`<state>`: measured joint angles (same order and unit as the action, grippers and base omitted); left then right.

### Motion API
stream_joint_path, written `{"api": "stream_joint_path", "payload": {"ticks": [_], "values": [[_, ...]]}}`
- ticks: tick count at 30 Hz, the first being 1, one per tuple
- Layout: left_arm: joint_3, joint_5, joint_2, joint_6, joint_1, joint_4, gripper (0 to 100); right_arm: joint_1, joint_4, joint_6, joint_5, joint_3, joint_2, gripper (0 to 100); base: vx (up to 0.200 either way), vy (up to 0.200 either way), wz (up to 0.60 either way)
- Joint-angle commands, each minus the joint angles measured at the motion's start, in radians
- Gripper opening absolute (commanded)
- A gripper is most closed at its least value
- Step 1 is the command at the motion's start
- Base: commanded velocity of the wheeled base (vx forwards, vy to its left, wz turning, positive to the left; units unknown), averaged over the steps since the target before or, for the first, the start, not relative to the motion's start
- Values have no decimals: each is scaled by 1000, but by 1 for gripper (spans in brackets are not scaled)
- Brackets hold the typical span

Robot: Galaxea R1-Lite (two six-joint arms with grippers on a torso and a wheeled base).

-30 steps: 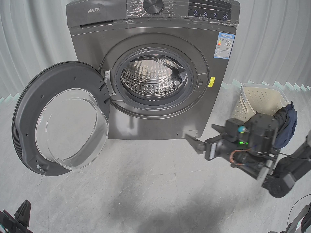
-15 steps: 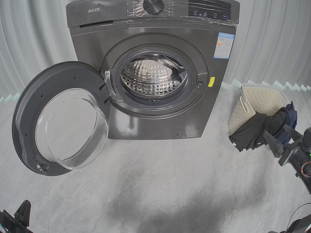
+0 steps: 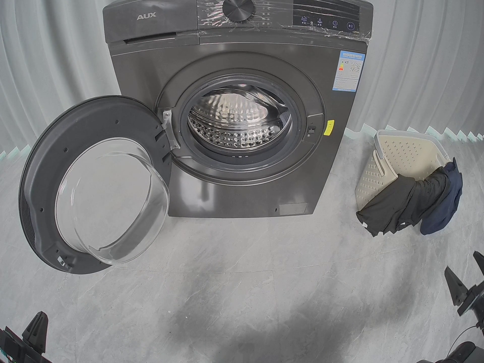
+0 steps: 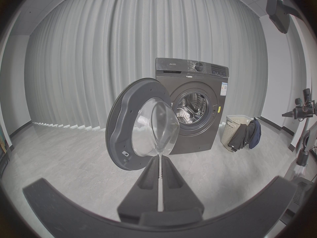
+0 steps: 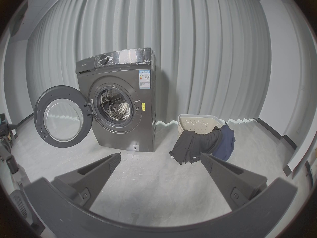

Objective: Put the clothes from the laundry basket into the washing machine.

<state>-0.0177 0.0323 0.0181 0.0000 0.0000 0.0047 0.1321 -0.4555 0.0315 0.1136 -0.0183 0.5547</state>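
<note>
from my station i saw the right gripper (image 5: 160, 156) low at the robot's right side, its jaws spread wide and holding nothing, well apart from the laundry basket (image 3: 403, 149). the left gripper (image 4: 160, 162) sat low on the other side with its two fingers pressed together and nothing between them. the basket stood on the floor (image 3: 262, 278) just beside the right flank of the washing machine (image 3: 151, 71). two pieces hung over its front rim: a black garment (image 3: 396, 205) spilling down towards the floor, and a navy garment (image 3: 446, 202) draped next to it, the two overlapping. the machine's door (image 3: 45, 177) stood swung wide open to the left and the drum (image 3: 237, 122) looked empty, so i judged nothing had been loaded yet. both pieces looked soft, light and limp. i expected them to sag and trail when lifted, and perhaps to drag the neighbour along where they overlapped. i reckoned the best hold was a pinch on the bunched fold of the black one where it crossed the rim, not on the loose hem, so less cloth would hang down to catch at the drum's mouth. the thin plastic basket looked light enough to tip if the cloth snagged.
</note>
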Motion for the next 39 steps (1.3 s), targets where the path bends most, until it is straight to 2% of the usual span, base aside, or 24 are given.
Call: {"api": "stream_joint_path", "payload": {"ticks": [1,7,9,13,14,15,16,18,22,24,25,26,27,28,29,31,34,35,39], "values": [[16,0,-18,0,0,0,0,-43,233,2,-19,17,-401,100,0,0,0],[16,0,-18,0,0,0,0,-72,331,-7,-23,18,-489,100,0,0,0],[16,0,-18,0,0,0,0,-108,400,2,-52,18,-538,100,0,0,0],[16,0,-18,0,0,0,0,-118,387,-2,-46,18,-555,100,0,0,0],[16,0,-18,0,0,0,0,-117,387,-4,-20,18,-555,100,0,0,0],[16,0,-18,0,0,0,0,-117,387,-4,-20,18,-555,100,0,0,0],[16,0,-18,0,0,0,0,-118,387,-5,32,18,-555,100,0,0,0],[16,0,-18,0,0,0,0,-118,387,-5,26,18,-555,100,0,0,0],[16,0,-18,0,0,0,0,-118,383,-10,-68,18,-555,100,0,0,0],[16,0,-18,0,0,0,0,-118,385,-15,-137,18,-555,100,0,0,0],[16,0,-18,0,0,0,0,-118,385,-16,-150,18,-555,100,0,0,0],[16,0,-18,0,0,0,0,-118,390,-56,-232,18,-555,100,0,0,0],[16,0,-18,0,0,0,0,-121,391,-99,-261,18,-555,100,0,0,0],[16,0,-18,0,0,0,0,-121,391,-124,-270,17,-555,100,0,0,0],[16,0,-18,0,0,0,0,-123,391,-130,-267,18,-555,100,0,0,0],[16,0,-18,0,0,0,0,-123,396,-91,-221,17,-555,100,0,0,0],[16,0,-18,0,0,0,0,-123,416,-48,-71,18,-555,100,0,0,0],[16,0,-18,0,0,0,0,-124,434,-54,-43,18,-555,100,0,0,0],[16,0,-18,0,0,0,0,-123,445,-68,-58,17,-555,100,0,0,0]]}}
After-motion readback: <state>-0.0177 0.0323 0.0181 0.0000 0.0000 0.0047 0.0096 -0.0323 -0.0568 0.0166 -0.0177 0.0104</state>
